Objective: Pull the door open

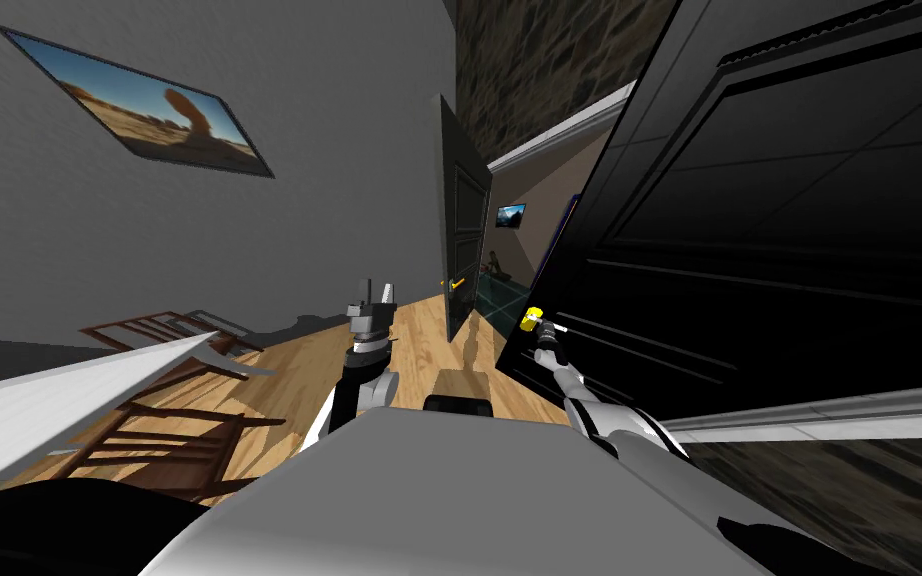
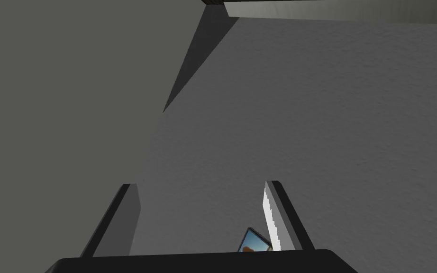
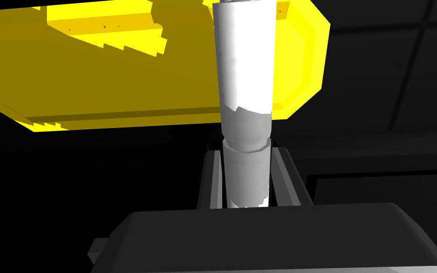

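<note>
Right claw [image 3: 245,154] clamped on the handle [image 3: 243,71] of the black door [image 1: 799,250].
The door fills the near right, its free edge toward the middle. The handle sits on that edge, a pale bar rising from a yellow plate [image 3: 118,80]. The right claw's two fingers press the bar's sides, and the bar runs out between them along the claw's line. The left claw [image 1: 376,293] is raised to the left, well apart from the door, its fingers spread wide and holding nothing. Farther off, between the two claws, a second door [image 1: 464,230], also dark, stands ajar with a yellow lever [image 1: 457,285]. Brown chairs [image 1: 169,400] stand on the wood floor [image 1: 419,345] at the near left. A framed picture [image 1: 139,105] hangs on the grey wall above them.
</note>
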